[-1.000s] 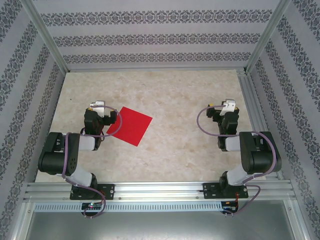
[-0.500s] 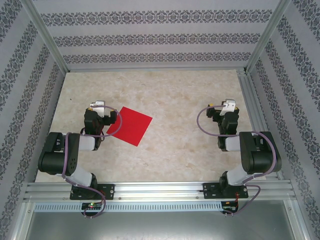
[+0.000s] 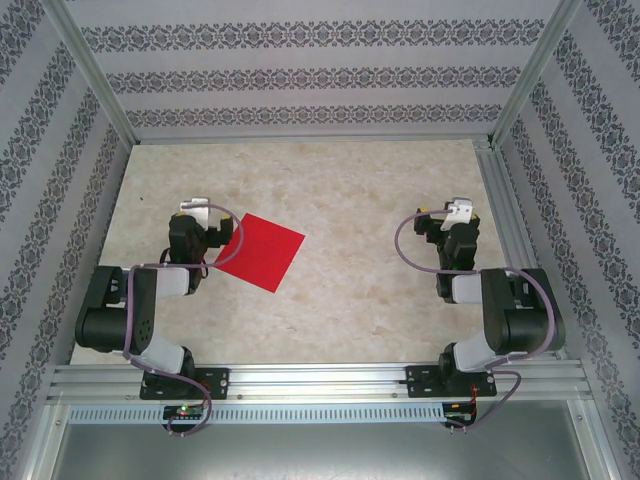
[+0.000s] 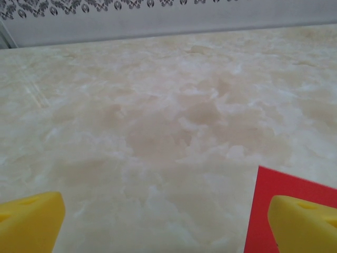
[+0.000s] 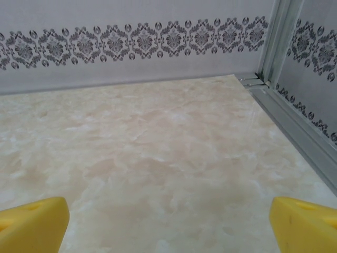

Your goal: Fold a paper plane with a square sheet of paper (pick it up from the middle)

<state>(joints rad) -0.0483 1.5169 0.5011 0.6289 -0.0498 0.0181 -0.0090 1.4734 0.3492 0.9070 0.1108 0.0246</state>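
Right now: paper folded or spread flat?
Spread flat: the paper lies as one full red square on the table, no creases or layers visible from above.

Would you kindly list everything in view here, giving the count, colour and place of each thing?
paper: one, bright red, flat on the table, left of centre, unfolded
table: one, beige marbled, under everything
walls: three, pale with dark ornament bands, at the far side and both flanks
rails: silver metal, along the near edge and the right side
arms: two, black and grey with purple cables, bolted at the near edge
left pincer: one, yellow fingers, open, low at the paper's left corner
right pincer: one, yellow fingers, open, over bare table on the right
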